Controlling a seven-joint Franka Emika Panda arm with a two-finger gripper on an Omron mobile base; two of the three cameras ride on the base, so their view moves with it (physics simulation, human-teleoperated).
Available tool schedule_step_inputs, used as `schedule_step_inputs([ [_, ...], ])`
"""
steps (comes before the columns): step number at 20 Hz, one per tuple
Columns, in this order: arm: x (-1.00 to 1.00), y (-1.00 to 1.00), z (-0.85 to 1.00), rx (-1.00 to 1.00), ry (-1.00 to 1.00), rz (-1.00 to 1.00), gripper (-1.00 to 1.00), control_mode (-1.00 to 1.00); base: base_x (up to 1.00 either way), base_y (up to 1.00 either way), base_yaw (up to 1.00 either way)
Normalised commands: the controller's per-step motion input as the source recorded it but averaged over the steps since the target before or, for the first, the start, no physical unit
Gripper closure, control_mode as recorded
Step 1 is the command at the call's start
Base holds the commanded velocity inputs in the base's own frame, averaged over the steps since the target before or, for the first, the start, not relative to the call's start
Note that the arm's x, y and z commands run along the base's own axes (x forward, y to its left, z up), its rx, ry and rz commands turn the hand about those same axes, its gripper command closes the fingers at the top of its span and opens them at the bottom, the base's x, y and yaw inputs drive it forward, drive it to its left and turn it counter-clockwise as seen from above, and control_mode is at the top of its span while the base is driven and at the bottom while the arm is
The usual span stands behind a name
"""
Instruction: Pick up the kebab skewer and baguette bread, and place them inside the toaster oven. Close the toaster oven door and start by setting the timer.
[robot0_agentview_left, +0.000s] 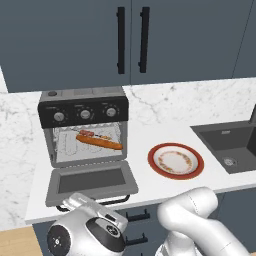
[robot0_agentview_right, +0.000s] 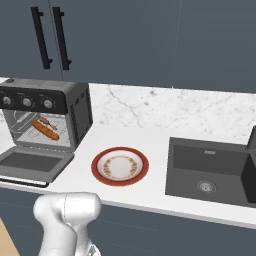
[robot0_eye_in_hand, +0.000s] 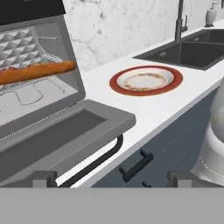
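The pincer (robot0_eye_in_hand: 111, 178) sits lowest in the hand view, its two dark tips spread wide with nothing between them, hanging below the worktop edge in front of the oven door (robot0_eye_in_hand: 52, 135). In the left base view the arm's wrist (robot0_agentview_left: 87, 227) is low, just in front of the door's black bar handle (robot0_agentview_left: 95, 202).

The door (robot0_agentview_left: 91, 181) lies dropped flat, glass up, reaching almost to the front of the worktop (robot0_agentview_left: 145, 197). Behind it the oven (robot0_agentview_left: 83, 127) stands open, three silver knobs across its black top panel. On the wire rack inside lies the baguette (robot0_agentview_left: 99, 142), running slantwise, and the skewer (robot0_agentview_left: 90, 134) lies just behind it, close alongside; whether they touch I cannot tell. From the right base view both are seen deep in the cavity, baguette (robot0_agentview_right: 45, 130) in front, skewer (robot0_agentview_right: 46, 121) behind.

To the oven's right on the worktop sits a red-rimmed plate (robot0_agentview_left: 152, 162), and beyond it a dark sink (robot0_agentview_right: 175, 170) sunk into the worktop, with a faucet (robot0_eye_in_hand: 179, 19) at its rear.
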Motion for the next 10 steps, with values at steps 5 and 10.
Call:
schedule_step_inputs([
  [5, 0.00, 0.00, -0.36, -0.13, 0.19, -0.01, -1.00, -1.00, 0.00, 0.00, 0.00],
  [10, 0.01, 0.08, -0.18, -0.16, 0.21, -0.02, -1.00, -1.00, 0.00, 0.00, 0.00],
])
